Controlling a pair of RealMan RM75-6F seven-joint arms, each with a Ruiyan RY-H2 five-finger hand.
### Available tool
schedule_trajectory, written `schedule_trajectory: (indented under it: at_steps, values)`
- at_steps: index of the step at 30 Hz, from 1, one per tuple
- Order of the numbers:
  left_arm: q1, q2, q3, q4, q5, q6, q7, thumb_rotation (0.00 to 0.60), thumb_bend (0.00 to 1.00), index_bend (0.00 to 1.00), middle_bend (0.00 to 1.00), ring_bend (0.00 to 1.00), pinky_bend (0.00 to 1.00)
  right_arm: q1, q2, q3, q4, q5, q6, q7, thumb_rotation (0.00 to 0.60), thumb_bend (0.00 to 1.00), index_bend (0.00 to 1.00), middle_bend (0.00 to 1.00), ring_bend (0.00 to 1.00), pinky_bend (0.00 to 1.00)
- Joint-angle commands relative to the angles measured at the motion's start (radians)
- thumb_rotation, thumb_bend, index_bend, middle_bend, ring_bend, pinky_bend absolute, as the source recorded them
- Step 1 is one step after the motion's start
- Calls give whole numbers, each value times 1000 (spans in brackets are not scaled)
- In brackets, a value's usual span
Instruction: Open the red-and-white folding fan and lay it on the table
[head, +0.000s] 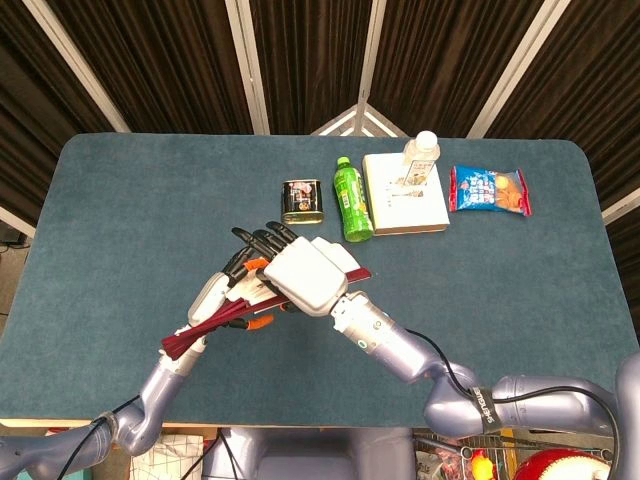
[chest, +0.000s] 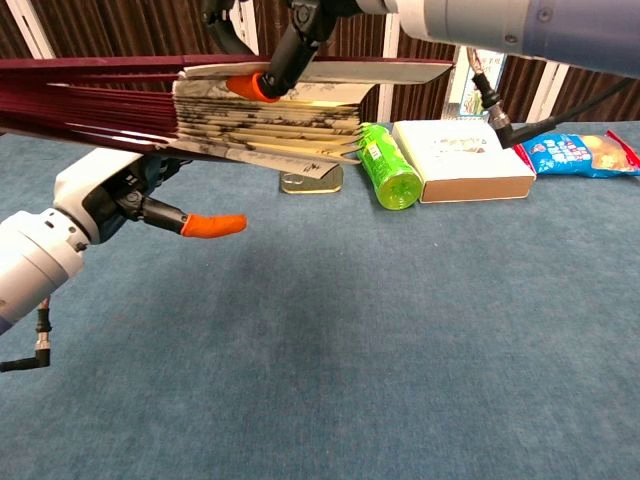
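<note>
My right hand (head: 305, 275) grips the red-and-white folding fan (head: 190, 338) and holds it in the air above the blue table (head: 120, 200), partly spread. In the chest view the fan (chest: 270, 115) shows a stack of white folds with dark red ribs running off to the left, and my right hand (chest: 290, 40) pinches its top edge. My left hand (head: 225, 295) has come up under the ribs. Its fingers reach to the fan's lower edge, while the orange-tipped thumb of the left hand (chest: 110, 195) sticks out below, apart from the fan.
Along the far side stand a small tin can (head: 301, 200), a lying green bottle (head: 351, 200), a white box (head: 405, 195) with a clear bottle (head: 422, 155) on it, and a blue snack bag (head: 489, 190). The can (chest: 310, 180) lies just behind the fan.
</note>
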Motion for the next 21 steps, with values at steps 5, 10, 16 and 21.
schedule_trajectory:
  at_steps: [5,10,16,21]
  values:
    - [-4,-23,6,30,-5,26,16,600,462,470,117,0,0,-9,19,-10,0,-19,10,23,600,502,779,62,163,150]
    - [1,-20,6,55,-21,33,31,600,482,559,179,0,0,-16,30,-11,-2,-22,18,41,600,502,779,62,163,155]
    - [-12,-34,-25,78,-53,36,50,600,504,710,273,0,1,-20,42,-20,-7,-40,19,57,600,502,779,62,162,158]
    - [-11,-25,-29,99,-58,56,70,600,508,721,276,0,2,-30,62,-23,-3,-42,26,71,600,503,779,62,163,158]
